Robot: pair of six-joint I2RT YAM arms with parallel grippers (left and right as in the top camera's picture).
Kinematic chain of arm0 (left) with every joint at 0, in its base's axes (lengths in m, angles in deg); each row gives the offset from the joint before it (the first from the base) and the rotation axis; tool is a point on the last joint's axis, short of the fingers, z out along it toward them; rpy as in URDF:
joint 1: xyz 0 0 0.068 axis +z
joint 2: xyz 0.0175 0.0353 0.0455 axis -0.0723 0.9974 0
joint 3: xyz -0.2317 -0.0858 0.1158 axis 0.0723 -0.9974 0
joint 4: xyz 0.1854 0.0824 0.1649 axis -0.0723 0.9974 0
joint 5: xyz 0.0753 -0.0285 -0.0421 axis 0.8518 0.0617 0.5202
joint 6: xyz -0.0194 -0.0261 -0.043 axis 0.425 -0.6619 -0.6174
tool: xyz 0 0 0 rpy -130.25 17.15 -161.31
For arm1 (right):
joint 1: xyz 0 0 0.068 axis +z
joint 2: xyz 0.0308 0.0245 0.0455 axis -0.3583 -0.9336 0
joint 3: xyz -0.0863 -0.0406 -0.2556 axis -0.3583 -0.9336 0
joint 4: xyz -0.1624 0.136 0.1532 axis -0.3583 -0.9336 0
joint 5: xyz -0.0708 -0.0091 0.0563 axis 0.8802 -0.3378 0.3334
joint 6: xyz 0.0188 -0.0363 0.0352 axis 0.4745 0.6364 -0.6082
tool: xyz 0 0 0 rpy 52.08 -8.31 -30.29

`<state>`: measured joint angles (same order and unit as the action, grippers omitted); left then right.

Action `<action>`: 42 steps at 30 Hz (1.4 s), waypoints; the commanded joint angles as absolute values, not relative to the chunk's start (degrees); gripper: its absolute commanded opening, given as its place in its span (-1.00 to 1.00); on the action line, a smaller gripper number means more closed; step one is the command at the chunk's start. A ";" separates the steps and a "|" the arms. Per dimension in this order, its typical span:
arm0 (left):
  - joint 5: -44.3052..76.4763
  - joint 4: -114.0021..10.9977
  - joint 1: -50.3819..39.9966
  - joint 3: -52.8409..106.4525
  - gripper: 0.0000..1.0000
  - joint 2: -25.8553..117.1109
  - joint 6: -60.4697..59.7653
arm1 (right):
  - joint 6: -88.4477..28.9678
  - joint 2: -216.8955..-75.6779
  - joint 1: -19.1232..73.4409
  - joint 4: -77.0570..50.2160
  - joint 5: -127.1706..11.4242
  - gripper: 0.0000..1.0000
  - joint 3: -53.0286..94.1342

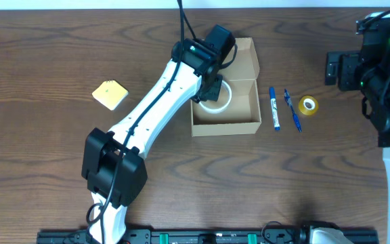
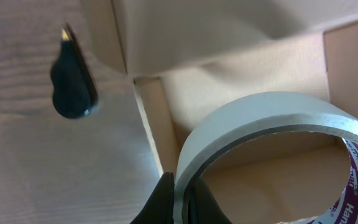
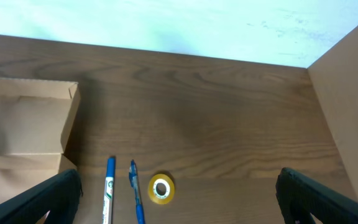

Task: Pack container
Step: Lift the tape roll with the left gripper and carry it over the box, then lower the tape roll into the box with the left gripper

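Well to the left of the container [image 1: 225,128], a flat yellow square pad [image 1: 110,94] with soft corners lies turned like a diamond on the dark, wood-grained table [image 1: 46,169]

The white left arm reaches diagonally to the container's left wall. The left gripper [image 2: 180,202] is clenched on the white tape roll [image 2: 272,124], its dark fingers [image 2: 157,202] pinching the roll's thin wall from both sides. The roll is a smooth, pale ring with printed lettering on its inner face, and it hangs over the left part of the container's inside

The container sits near the middle of the table, a plain tan cardboard box with matte walls, its mouth facing up. Its long axis runs left to right. The hinged flap lid stands open along its far edge

Just right of the container lie a blue-and-white marker [image 1: 274,107] and a slim blue pen [image 1: 292,110], side by side, both pointing away from the front edge. Right of these sits a small glossy yellow tape roll [image 1: 309,104], lying flat

Far right of the container, the right gripper [image 3: 179,186] hangs released, its dark fingers [image 3: 48,196] spread wide apart, grasping nothing
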<state>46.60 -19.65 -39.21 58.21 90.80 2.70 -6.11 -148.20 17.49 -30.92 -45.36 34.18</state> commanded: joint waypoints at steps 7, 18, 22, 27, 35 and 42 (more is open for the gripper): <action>51.67 -17.57 -38.89 62.96 -0.89 90.73 2.70 | -5.26 -147.89 18.08 -31.40 -45.73 0.99 35.60; 51.62 -18.22 -38.25 63.09 -0.89 90.73 2.68 | -5.26 -147.89 18.10 -32.05 -45.75 0.99 35.60; 51.62 -18.40 -38.25 63.09 -0.89 90.73 2.70 | -5.26 -147.89 18.10 -32.05 -45.75 0.99 35.60; 51.60 -19.25 -38.25 63.09 -0.89 90.73 2.72 | -5.26 -147.89 18.10 -32.01 -45.75 0.99 35.60; 51.17 -21.94 -38.34 63.09 -0.90 90.77 2.81 | -5.26 -147.85 18.10 -32.16 -45.75 0.98 35.60; 51.21 -22.33 -37.79 63.02 -0.89 91.63 2.92 | -5.24 -147.06 18.69 -32.08 -45.73 0.99 35.60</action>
